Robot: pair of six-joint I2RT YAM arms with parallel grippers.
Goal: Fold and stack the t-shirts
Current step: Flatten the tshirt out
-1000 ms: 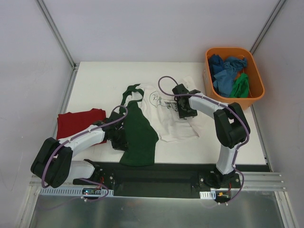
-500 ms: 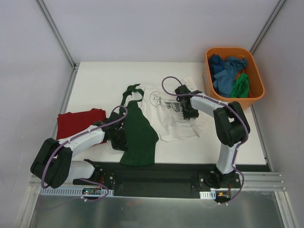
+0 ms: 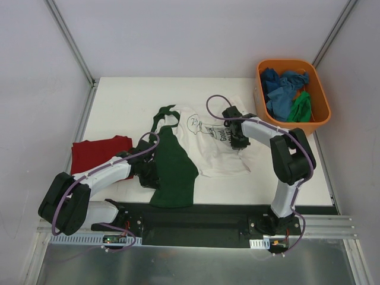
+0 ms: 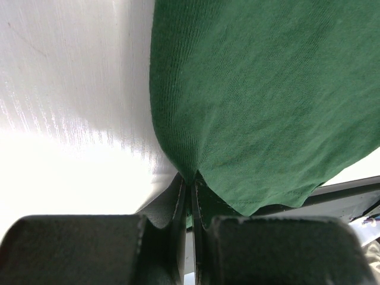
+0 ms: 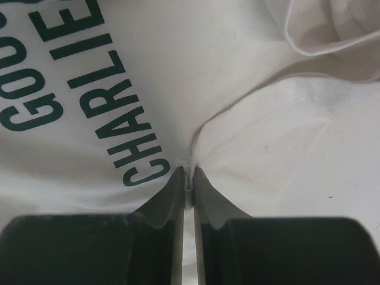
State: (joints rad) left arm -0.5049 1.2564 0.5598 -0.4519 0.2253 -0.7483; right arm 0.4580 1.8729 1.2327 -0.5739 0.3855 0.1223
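White tabletop (image 3: pixel 119 107) carries the printed white shirt (image 3: pixel 217 157) spread at its middle, its dark green half (image 3: pixel 175 172) flopped toward my bases. The red shirt (image 3: pixel 98 151) lies to the left. At far right the orange tub (image 3: pixel 322 101) holds blue shirts (image 3: pixel 282 89) and a green one (image 3: pixel 301 108). My left gripper (image 4: pixel 191 178) is pinched tight on the green half's edge. My right gripper (image 5: pixel 187 175) is nipped onto a white fold beside the lettering.

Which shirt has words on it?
The white t-shirt mid-table, printed with dark green letters. The red t-shirt is plain; the crumpled shirts in the orange tub show none.
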